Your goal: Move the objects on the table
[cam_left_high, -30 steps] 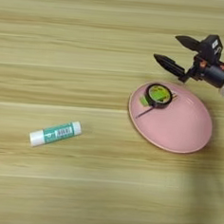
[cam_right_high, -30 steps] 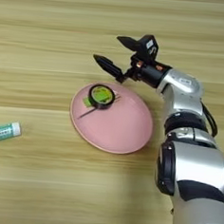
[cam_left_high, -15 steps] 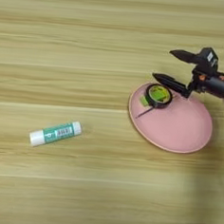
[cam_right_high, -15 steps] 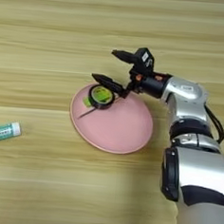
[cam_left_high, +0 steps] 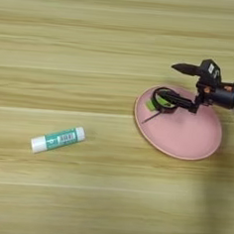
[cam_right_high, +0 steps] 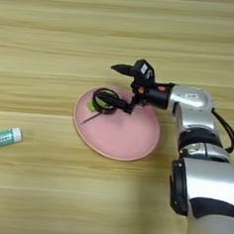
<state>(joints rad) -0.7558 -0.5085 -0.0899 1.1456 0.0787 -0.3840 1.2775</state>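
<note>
Trouble could come from the tape roll slipping off the one finger that reaches it. Then it might roll over the pink plate and drop onto the desk. The plate is smooth and slopes at its rim, so a small bump could send the ring away. The finger could also push the little green block and its thin stick, which lie right beside the ring.

The right gripper comes in from the right side, over the plate. Its two black fingers are spread wide apart. The top one points out over the far rim of the plate, past the ring. The lower one lies across the ring, and I cannot tell if it goes through the hole. The fingers are not pinching anything yet.

The tape roll is a black ring with yellow-green inside. It lies flat on the left part of the plate.

The glue stick is white with a teal-green label. It lies on its side on the bare desk, well apart from the plate, off to the left. Nothing touches it.
</note>
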